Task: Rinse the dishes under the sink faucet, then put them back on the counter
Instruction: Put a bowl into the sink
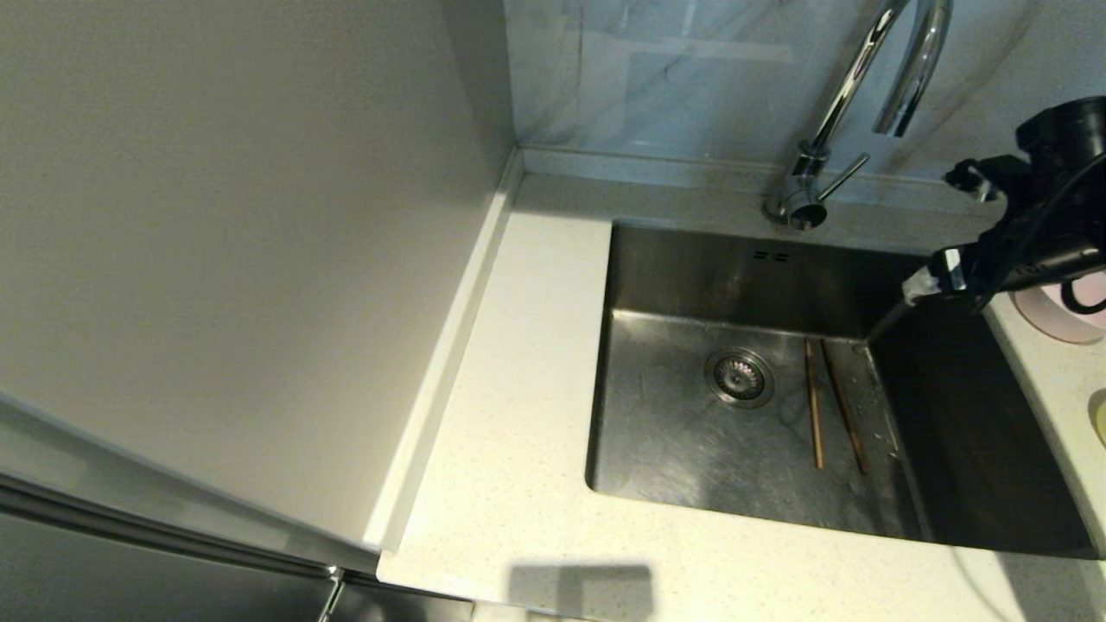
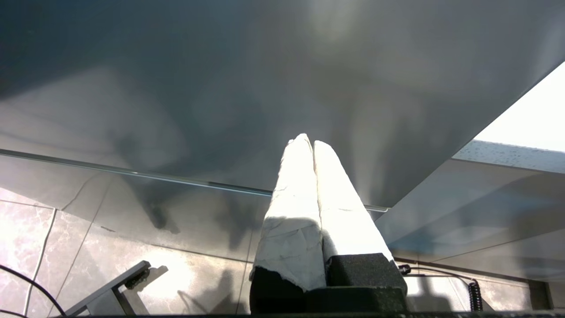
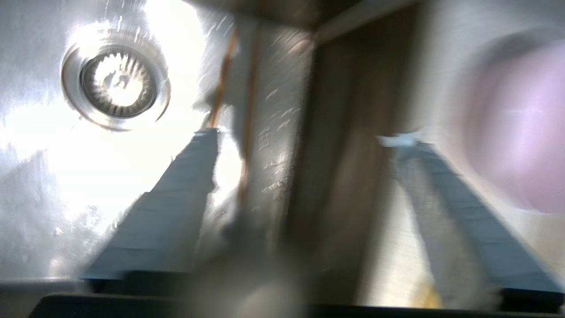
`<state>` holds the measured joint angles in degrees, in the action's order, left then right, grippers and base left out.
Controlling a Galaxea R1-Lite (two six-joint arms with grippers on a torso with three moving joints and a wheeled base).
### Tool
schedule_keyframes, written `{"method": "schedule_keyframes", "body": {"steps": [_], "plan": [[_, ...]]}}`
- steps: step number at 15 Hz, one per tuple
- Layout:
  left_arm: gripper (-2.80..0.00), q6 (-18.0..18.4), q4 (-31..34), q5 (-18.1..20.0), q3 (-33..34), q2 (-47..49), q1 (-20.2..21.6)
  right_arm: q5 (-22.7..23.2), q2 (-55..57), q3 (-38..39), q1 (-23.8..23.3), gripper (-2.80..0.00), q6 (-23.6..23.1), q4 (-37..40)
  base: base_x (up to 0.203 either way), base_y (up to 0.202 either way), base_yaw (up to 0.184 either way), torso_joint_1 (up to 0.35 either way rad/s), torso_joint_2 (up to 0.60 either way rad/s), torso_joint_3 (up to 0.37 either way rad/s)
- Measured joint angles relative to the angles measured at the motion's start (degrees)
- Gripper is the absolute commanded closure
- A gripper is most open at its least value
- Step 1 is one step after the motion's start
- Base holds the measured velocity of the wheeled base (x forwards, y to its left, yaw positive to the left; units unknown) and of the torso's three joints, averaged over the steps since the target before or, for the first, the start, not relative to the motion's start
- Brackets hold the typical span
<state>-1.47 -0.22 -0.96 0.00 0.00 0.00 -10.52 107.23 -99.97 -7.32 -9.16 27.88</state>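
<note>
Two brown chopsticks lie side by side on the floor of the sink, just right of the drain strainer. My right gripper hangs above the sink's right rim, open and empty. In the right wrist view the right gripper stands wide over the chopsticks, with the pink bowl off to one side. The pink bowl rests on the counter right of the sink, partly behind my arm. A sliver of the yellow bowl shows at the frame's right edge. My left gripper is shut, parked low, away from the sink.
The chrome faucet rises behind the sink, its spout arching over the back right and its lever pointing right. A grey cabinet side walls off the left. The blue-grey wall panel stands behind the raised back edge.
</note>
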Motion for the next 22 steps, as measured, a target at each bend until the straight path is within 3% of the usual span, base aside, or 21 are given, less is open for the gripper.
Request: {"method": "schedule_keyframes", "body": {"steps": [7,22], "plan": [[0.00,0.0,0.0,0.0,0.0,0.0,0.0,1.4,-4.3,-2.7,-8.7,0.00,-8.0,2.0,0.000,0.000,0.000,0.000,0.00,0.000],[0.00,0.0,0.0,0.0,0.0,0.0,0.0,2.3,5.0,-13.3,-12.7,0.00,-8.7,8.5,0.000,0.000,0.000,0.000,0.00,0.000]]}}
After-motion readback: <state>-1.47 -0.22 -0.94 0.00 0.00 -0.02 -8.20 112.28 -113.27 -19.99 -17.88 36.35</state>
